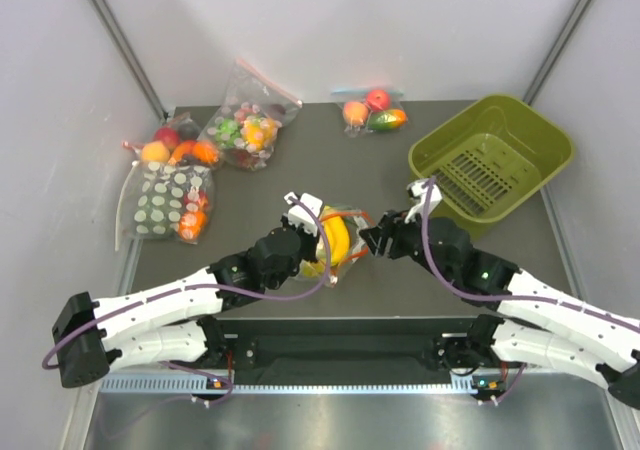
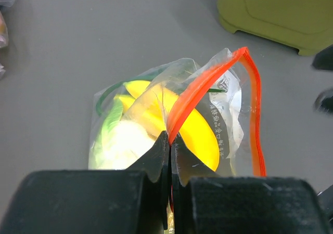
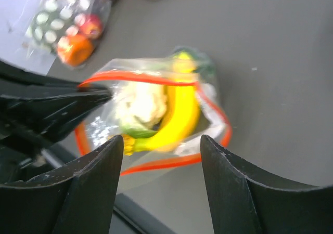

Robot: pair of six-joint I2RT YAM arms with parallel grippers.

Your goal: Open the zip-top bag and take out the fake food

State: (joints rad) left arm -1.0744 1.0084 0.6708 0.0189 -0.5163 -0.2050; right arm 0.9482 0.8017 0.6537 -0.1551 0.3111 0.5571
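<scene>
Clear crinkly zip-top bag (image 1: 345,255) with red-orange zip strip (image 2: 208,83) sits mid dark grey tabletop (image 1: 300,160), between the two arms, mouth gaping. Left pincer (image 2: 170,156) is clamped tight on one side of the zip strip, lip lifted. Right pincer (image 3: 161,140) has its fingers apart, gripping nothing, just beside the open mouth. Bright yellow plastic bananas (image 3: 182,117) and pale green-and-white lettuce-like head (image 3: 140,101) lie inside the bag. Olive-green plastic basket (image 1: 520,125) stands far right.
</scene>
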